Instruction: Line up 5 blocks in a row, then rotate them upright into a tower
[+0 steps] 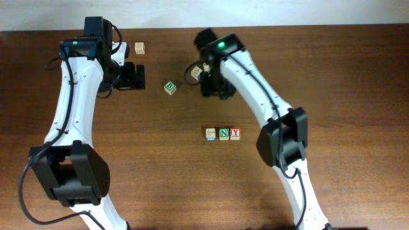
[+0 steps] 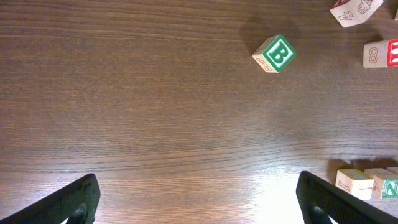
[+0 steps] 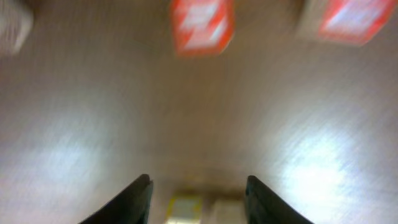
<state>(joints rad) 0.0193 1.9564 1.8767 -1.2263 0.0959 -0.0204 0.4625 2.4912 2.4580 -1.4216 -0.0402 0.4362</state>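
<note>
1. Across the dark brown wooden worktop [image 1: 128,160], small wooden cubes lay scattered between two white-and-black arms, one reaching in from each side.
2. At the far middle, the right gripper [image 3: 199,180] had its fingers parted, with nothing visible between the tips. Its own view was blurred, so finer detail could not be told.
3. The step in hand looked to be turning one of the two red-lettered cubes in front of that gripper. Doing it well would have meant:
   - centring the jaws on one cube only;
   - closing on two flat, opposite faces;
   - lifting barely clear and twisting about the vertical;
   - setting it down flat without nudging its neighbour.
4. The left gripper [image 2: 198,180] was spread wide and empty over bare wood at the far left.
5. One small red-lettered light-wood cube [image 3: 202,25] lay almost straight ahead of the right gripper, apart from its tips. The second red-lettered cube [image 3: 351,22] sat off to one side.
6. The blue-marked cube [image 1: 211,133], green N cube [image 1: 223,133] and red Y cube [image 1: 236,133] stood in a close row nearer the robot, well apart from both grippers.
7. The green B cube [image 1: 170,87] and the plain pale cube [image 1: 139,48] lay between the two arms' reach.
</note>
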